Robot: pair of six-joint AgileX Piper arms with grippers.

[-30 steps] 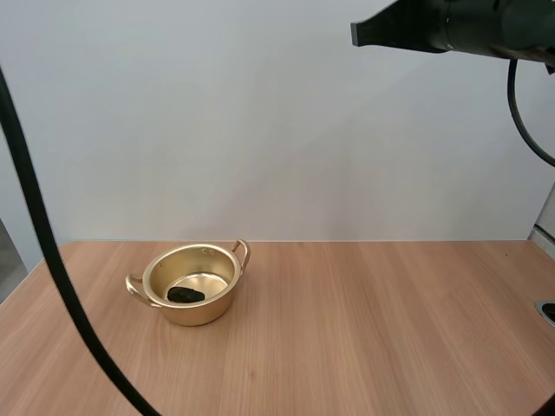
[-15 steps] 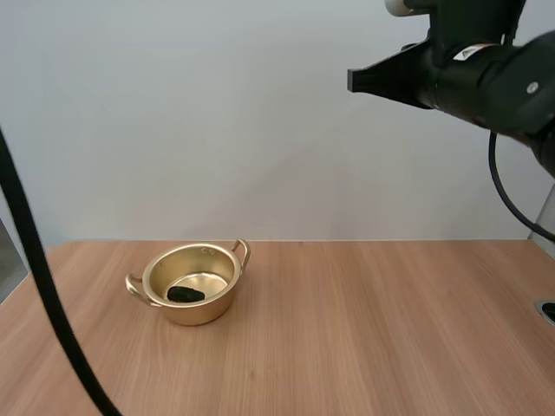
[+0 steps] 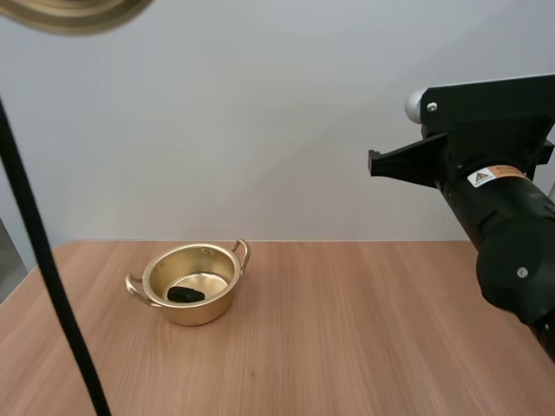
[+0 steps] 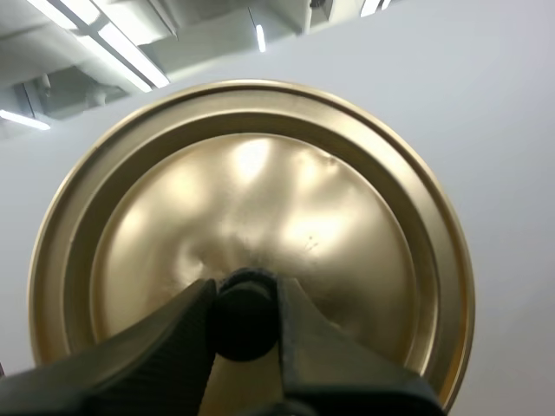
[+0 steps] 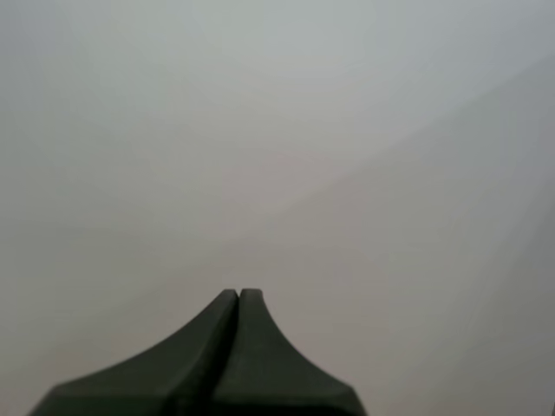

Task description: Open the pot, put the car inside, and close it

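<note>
— Where does the job stand?
— The broad worktop [image 3: 364, 347] carries the pot [image 3: 189, 303], left of centre in the high view. It is open, and the small dark car [image 3: 186, 295] lies on its bottom. I judge that opening and loading are done and closing is the step in hand.
— And the arms?
— The right arm [image 3: 503, 234] fills the right side of the frame, raised off the worktop. The right fingers [image 5: 208, 347] lie together on nothing.
— And the lid?
— The lid [image 3: 74, 10] is in the upper left corner of the frame, far above the pot. The left fingers [image 4: 173, 338] are clamped on its black knob [image 4: 245, 312].
— What does the next move need?
— I'd say the lid should come down level and centred on the rim.
— Is there room?
— Yes, there is bare wood all around the pot. The worktop's left edge is near the pot, and the right arm is well apart from it.
</note>
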